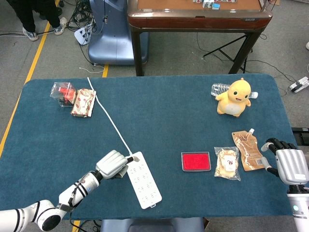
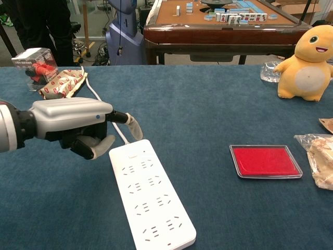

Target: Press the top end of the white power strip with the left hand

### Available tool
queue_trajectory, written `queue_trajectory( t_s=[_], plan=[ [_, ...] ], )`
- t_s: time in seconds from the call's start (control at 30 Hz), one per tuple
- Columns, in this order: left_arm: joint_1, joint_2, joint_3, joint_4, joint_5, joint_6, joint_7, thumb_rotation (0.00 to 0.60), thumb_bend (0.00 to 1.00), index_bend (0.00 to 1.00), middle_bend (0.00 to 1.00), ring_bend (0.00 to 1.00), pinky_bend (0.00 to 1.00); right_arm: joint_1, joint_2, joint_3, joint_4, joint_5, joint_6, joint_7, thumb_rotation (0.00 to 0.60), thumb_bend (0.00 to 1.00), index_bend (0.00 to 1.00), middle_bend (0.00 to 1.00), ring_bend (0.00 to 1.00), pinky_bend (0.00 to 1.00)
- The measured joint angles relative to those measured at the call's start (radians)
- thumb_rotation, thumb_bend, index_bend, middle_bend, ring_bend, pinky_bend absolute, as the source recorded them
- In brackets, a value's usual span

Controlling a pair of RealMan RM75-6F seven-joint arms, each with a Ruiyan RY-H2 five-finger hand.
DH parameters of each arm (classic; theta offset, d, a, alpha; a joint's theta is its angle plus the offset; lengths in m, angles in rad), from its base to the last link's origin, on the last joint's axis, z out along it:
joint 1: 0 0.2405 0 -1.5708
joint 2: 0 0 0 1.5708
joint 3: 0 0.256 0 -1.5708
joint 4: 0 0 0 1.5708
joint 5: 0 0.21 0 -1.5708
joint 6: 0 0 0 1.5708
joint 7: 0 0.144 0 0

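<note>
The white power strip [image 1: 141, 180] [image 2: 151, 197] lies slanted near the table's front edge, and its cable [image 1: 108, 117] runs to the far left. My left hand [image 1: 112, 164] [image 2: 73, 124] is just left of the strip's top end, with one finger stretched out and the rest curled in. In the head view that fingertip [image 1: 129, 158] reaches the top end. In the chest view the fingertip [image 2: 135, 127] hovers over the cable just behind it, and contact is unclear. My right hand [image 1: 287, 164] rests at the table's right edge, holding nothing.
A red flat case [image 1: 196, 161] [image 2: 265, 161], a snack bag [image 1: 227, 163] and a brown pouch [image 1: 247, 150] lie right of the strip. A yellow plush toy [image 1: 234, 98] stands at the far right. A boxed red toy [image 1: 63, 92] and a packet [image 1: 83, 102] sit far left.
</note>
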Motion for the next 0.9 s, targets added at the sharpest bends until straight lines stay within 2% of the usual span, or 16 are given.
queue_trajectory(
  t_s=[0.47,0.9],
  plan=[
    [-0.045,-0.036,0.032,0.03,-0.089,-0.022,0.1,0.6,0.72,0.3,1.0,1.0,1.0,-0.001,0.0,-0.003,0.002,0.003,-0.003,0.006,0.6,0.29,0.46,0.34,0.37,0.41],
    [-0.056,-0.029,0.059,0.046,-0.146,-0.009,0.131,0.6,0.72,0.31,1.0,1.0,1.0,-0.001,-0.01,-0.008,0.014,0.004,-0.007,0.013,0.6,0.29,0.46,0.34,0.37,0.41]
  ],
)
